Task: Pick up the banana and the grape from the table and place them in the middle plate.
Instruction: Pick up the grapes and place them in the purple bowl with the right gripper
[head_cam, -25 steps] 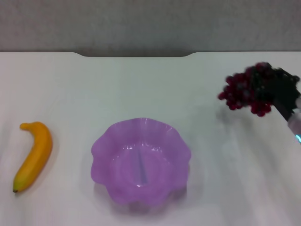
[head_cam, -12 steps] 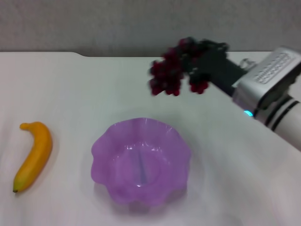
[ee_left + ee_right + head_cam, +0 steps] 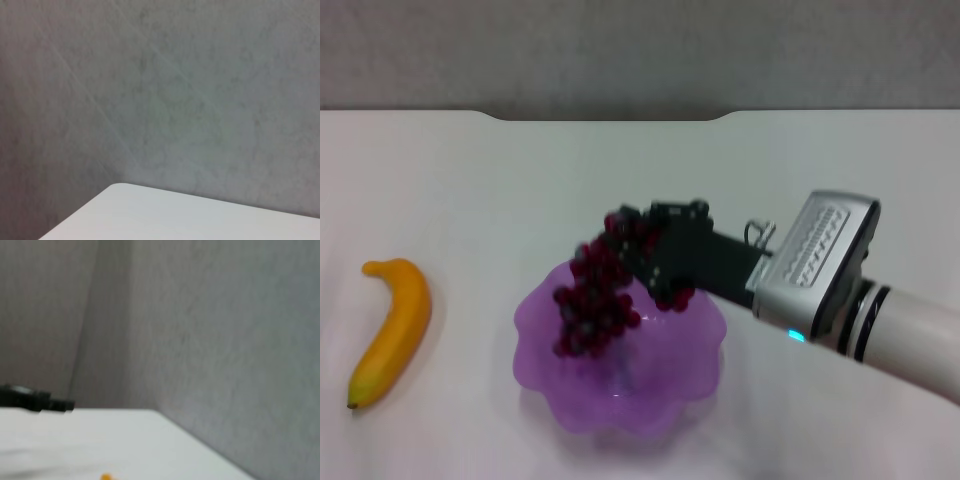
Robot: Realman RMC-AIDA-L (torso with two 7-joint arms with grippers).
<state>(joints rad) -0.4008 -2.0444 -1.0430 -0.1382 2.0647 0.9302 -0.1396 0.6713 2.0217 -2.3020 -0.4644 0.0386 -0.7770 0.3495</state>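
White table (image 3: pixel 470 180) carries the purple middle plate (image 3: pixel 545 385); the banana (image 3: pixel 392 330) lies well left of it, lengthwise near-to-far. Over the plate, the right gripper (image 3: pixel 665 255) pinches the grape (image 3: pixel 595 305), dangling into the bowl.

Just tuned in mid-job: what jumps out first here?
The right gripper reaches in from the right, holding the grape so the bunch hangs over the purple plate at the table's centre. The banana lies alone on the table, left of the plate. The left arm is out of the head view.
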